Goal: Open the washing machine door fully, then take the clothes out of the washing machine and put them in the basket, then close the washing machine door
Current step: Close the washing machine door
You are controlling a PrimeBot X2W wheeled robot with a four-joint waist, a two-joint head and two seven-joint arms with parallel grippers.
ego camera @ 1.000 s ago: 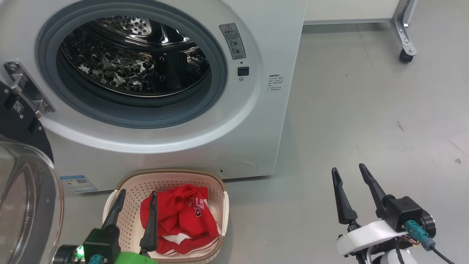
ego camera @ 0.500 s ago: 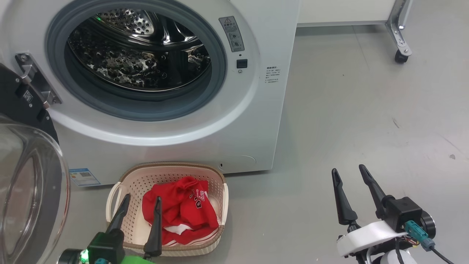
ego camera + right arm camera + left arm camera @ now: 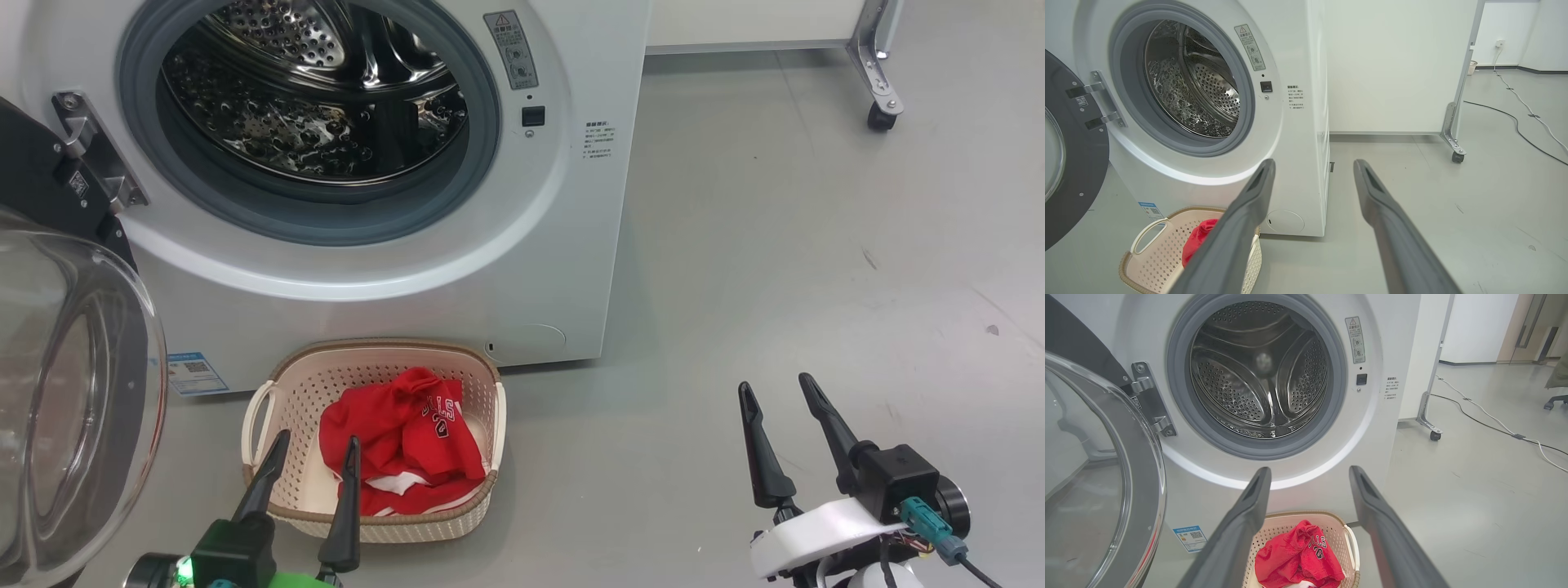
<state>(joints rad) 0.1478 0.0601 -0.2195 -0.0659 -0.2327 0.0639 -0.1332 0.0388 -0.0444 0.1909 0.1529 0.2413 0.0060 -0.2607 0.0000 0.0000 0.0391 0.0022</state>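
Clothes (image 3: pixel 400 433), bright red with white trim and small lettering, lie bunched in the basket (image 3: pixel 380 346), mostly toward its right half. This cream basket with a brown woven-look rim stands on the floor (image 3: pixel 775 245) just in front of the washing machine (image 3: pixel 539 269), below the round port and near a small blue sticker (image 3: pixel 196 373) on the white front. The port is uncovered, and inside its grey rubber ring the perforated steel drum (image 3: pixel 310 106) shows shiny bare metal. The washing machine door (image 3: pixel 73 392) is swung out to the left on a metal hinge (image 3: pixel 98 155), its clear glass bowl bulging at the left edge of the head view, beside the basket.

The left gripper (image 3: pixel 317 441) hangs over the basket's near side with its fingers pointing toward the machine. Its jaws are spread wide with nothing between them. In the head view one finger crosses the clothes, but the left wrist view shows the gripper well above them. The right gripper (image 3: pixel 775 384) is over bare floor, well to the right of basket and machine, its jaws likewise spread and empty. Farther back, right of the machine, a metal frame leg rests on a caster wheel (image 3: pixel 878 118), and a cable (image 3: pixel 1494 424) trails across the floor.
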